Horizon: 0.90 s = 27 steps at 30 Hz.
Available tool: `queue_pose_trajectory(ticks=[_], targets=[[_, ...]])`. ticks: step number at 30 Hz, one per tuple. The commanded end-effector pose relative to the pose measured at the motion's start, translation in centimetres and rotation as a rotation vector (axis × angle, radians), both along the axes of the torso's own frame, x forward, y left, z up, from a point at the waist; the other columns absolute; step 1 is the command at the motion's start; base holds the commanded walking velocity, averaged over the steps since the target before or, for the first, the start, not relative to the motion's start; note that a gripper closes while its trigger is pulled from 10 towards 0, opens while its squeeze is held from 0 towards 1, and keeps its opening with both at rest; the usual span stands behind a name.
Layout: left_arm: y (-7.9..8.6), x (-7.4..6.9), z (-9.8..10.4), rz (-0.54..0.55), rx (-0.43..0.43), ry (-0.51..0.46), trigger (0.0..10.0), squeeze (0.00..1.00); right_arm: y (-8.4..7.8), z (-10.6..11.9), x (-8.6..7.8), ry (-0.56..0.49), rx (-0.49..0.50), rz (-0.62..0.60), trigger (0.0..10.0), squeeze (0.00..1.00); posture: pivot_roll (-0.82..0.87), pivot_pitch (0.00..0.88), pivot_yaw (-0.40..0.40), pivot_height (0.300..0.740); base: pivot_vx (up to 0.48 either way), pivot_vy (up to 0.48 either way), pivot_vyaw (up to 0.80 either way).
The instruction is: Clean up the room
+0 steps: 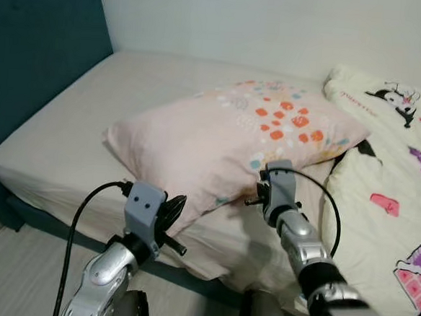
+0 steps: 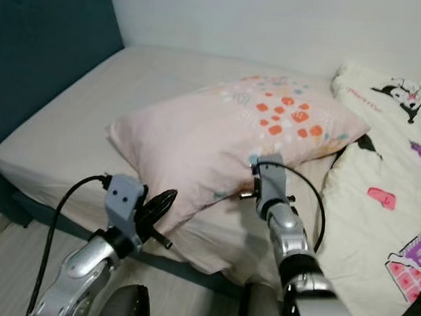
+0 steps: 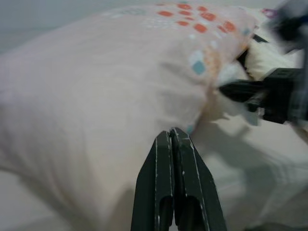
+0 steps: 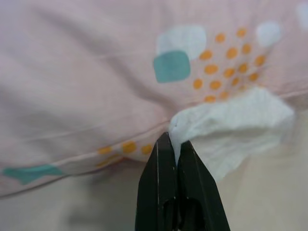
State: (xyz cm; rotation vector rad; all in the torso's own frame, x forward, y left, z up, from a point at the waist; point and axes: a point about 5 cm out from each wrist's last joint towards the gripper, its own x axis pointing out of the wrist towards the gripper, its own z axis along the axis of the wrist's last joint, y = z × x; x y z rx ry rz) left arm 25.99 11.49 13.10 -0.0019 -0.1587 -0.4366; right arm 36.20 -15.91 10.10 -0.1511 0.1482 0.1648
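Right gripper [image 4: 174,139] is pinching a small white tissue [image 4: 231,127] between its closed black fingers [image 4: 156,178], at the near edge of the pillow [image 1: 226,141]. In the right wrist view the crumpled tissue is sitting right against the underside of the pillow's hem, held up clear of the sheet below it.

Left gripper [image 1: 173,208] is hovering at the near left corner of the pillow, its fingers [image 3: 185,192] pressed together with nothing between them, the tips just short of the pillowcase as far as the left wrist view is showing. That view is blurred toward the right arm.

The pillow, pale pink with orange, teal and white squares and dots printed toward its far right end, is lying diagonally across the bed [image 1: 60,140], its near edge overhanging the side of the mattress slightly. Right of the pillow, a cream blanket [image 1: 396,185] with cartoon prints is lying spread out mostly flat, touching the pillow's right corner. Left of the pillow, a dark teal headboard [image 1: 37,52] is standing upright against the mattress end. Beyond the pillow, a plain white wall [image 1: 277,25] is running along the far side of the bed. Below the pillow's near edge, light wood floor [image 1: 14,274] is showing beside the left arm.
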Motion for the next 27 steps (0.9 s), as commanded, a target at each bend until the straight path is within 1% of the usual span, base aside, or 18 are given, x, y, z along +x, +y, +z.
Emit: queue_pose_trajectory(ticks=[1, 3, 4, 5, 8, 9, 11, 12, 13, 15, 17, 18, 21, 22, 23, 27], targets=[[1.1, -0.1, -1.4, 0.158, 0.001, 0.066, 10.0, 0.00, 1.0, -0.1, -0.9, -0.060, 0.003, -0.013, 10.0, 0.00, 0.02, 0.077, -0.018, 0.587, 0.000, 0.000, 0.00], [1.1, -0.1, -1.4, 0.158, 0.001, 0.066, 10.0, 0.00, 1.0, -0.1, -0.9, -0.060, 0.003, -0.013, 10.0, 0.00, 0.02, 0.077, -0.018, 0.587, 0.000, 0.000, 0.00], [1.4, -0.1, -1.7, 0.203, -0.006, 0.085, 10.0, 0.00, 1.1, -0.3, -1.2, -0.073, 0.006, -0.022, 10.0, 0.00, 0.02, 0.073, -0.018, 0.587, 0.000, 0.000, 0.00], [1.5, -0.1, -1.8, 0.236, -0.006, 0.089, 10.0, 0.00, 1.3, -0.6, -1.6, -0.085, -0.019, -0.027, 10.0, 0.00, 0.01, 0.066, -0.018, 0.587, 0.000, 0.000, 0.00], [1.6, -0.1, -1.8, 0.249, -0.005, 0.085, 10.0, 0.00, 1.4, -0.7, -1.8, -0.092, -0.037, -0.026, 10.0, 0.00, 0.01, 0.066, -0.018, 0.587, 0.000, 0.000, 0.00], [1.5, -0.1, -2.0, 0.269, 0.001, 0.078, 10.0, 0.00, 1.8, -1.1, -2.3, -0.104, -0.056, -0.005, 10.0, 0.00, 0.01, 0.052, -0.016, 0.587, 0.000, 0.000, 0.00], [1.5, -0.1, -2.0, 0.269, 0.001, 0.078, 10.0, 0.00, 1.8, -1.1, -2.3, -0.104, -0.056, -0.005, 10.0, 0.00, 0.01, 0.052, -0.016, 0.587, 0.000, 0.000, 0.00], [1.6, -0.1, -2.3, 0.301, 0.016, 0.077, 10.0, 0.00, 2.1, -1.4, -2.7, -0.113, -0.068, 0.010, 10.0, 0.00, 0.01, 0.044, -0.016, 0.587, 0.000, 0.000, 0.00], [2.0, 0.0, -2.9, 0.385, 0.029, 0.104, 10.0, 0.00, 2.3, -1.8, -3.2, -0.111, -0.057, 0.023, 10.0, 0.00, 0.01, 0.033, -0.020, 0.587, 0.000, 0.000, 0.00], [2.3, 0.1, -3.2, 0.427, 0.040, 0.126, 10.0, 0.00, 2.3, -2.0, -3.3, -0.100, -0.037, 0.017, 10.0, 0.00, 0.01, 0.033, -0.020, 0.587, 0.000, 0.000, 0.00], [2.4, 0.2, -3.3, 0.438, 0.047, 0.133, 10.0, 0.00, 2.3, -2.0, -3.3, -0.095, -0.026, 0.013, 10.0, 0.00, 0.01, 0.033, -0.020, 0.587, 0.000, 0.000, 0.00], [3.0, 0.3, -3.4, 0.499, 0.037, 0.148, 10.0, 0.00, 2.2, -1.9, -3.3, -0.090, -0.010, 0.001, 10.0, 0.00, 0.01, 0.029, -0.024, 0.587, 0.000, 0.000, 0.00], [3.2, 0.4, -3.6, 0.521, 0.035, 0.157, 10.0, 0.00, 2.1, -1.8, -3.4, -0.090, -0.009, -0.003, 10.0, 0.00, 0.01, 0.028, -0.026, 0.587, 0.000, 0.000, 0.00], [3.0, 0.6, -3.5, 0.496, 0.051, 0.151, 10.0, 0.00, 2.1, -1.5, -3.5, -0.097, 0.000, -0.011, 10.0, 0.00, 0.01, 0.029, -0.027, 0.595, 0.000, 0.000, 0.00], [2.9, 0.6, -3.4, 0.485, 0.050, 0.146, 10.0, 0.00, 2.1, -1.5, -3.4, -0.095, -0.002, -0.012, 10.0, 0.00, 0.01, 0.030, -0.027, 0.600, 0.000, 0.000, 0.00], [2.8, 0.8, -3.3, 0.483, 0.049, 0.139, 10.0, 0.00, 2.0, -1.5, -3.4, -0.090, -0.004, -0.016, 10.0, 0.00, 0.01, 0.033, -0.027, 0.610, 0.000, 0.000, 0.00]])
